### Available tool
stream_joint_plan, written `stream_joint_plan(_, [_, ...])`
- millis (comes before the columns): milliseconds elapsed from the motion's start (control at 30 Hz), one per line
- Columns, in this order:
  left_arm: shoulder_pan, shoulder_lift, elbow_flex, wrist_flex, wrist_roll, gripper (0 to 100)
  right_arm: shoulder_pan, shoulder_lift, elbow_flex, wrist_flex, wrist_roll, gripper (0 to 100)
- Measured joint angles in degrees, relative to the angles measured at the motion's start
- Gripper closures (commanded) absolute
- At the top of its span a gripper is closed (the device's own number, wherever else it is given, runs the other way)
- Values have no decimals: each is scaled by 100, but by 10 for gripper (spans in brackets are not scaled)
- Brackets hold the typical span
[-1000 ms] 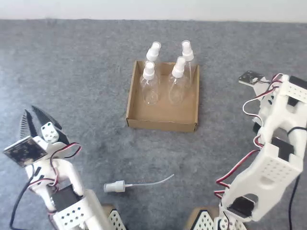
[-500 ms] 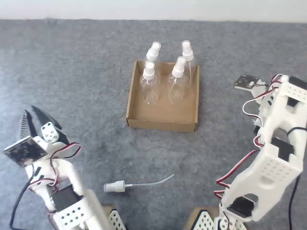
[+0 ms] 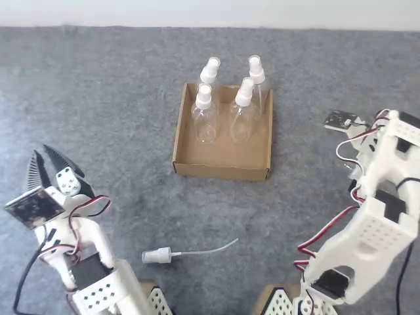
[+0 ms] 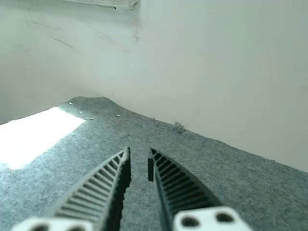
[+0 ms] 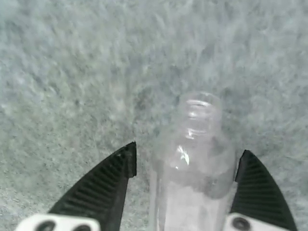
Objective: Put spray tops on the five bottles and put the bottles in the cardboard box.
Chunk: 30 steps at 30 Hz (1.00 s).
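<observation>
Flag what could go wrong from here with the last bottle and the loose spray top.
1. The right gripper is open around the uncapped bottle, which sits nearer one finger. Closing may shove or tip it.
2. The spray top lies flat on the carpet, and its thin tube is curved. It may miss the narrow neck.
3. Four capped bottles stand at the far end of the cardboard box. Loading the fifth could knock them over.

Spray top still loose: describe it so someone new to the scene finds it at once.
Start at the cardboard box in the middle of the grey table and come down the high view toward its near edge. The spray top lies flat there, alone. Unlike the four tops on the bottles in the box, it is on no bottle, its thin tube bare.
</observation>
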Motion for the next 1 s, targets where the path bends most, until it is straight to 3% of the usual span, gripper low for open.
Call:
stream_joint_plan(200, [0,0,0,0,0,938,18,0,0,-9,0,944])
stream_joint_plan(500, [0,0,0,0,0,938,18,-18,0,-9,-70,946])
stream_joint_plan(1000, [0,0,0,0,0,938,-492,-1530,0,1204,-1424,946])
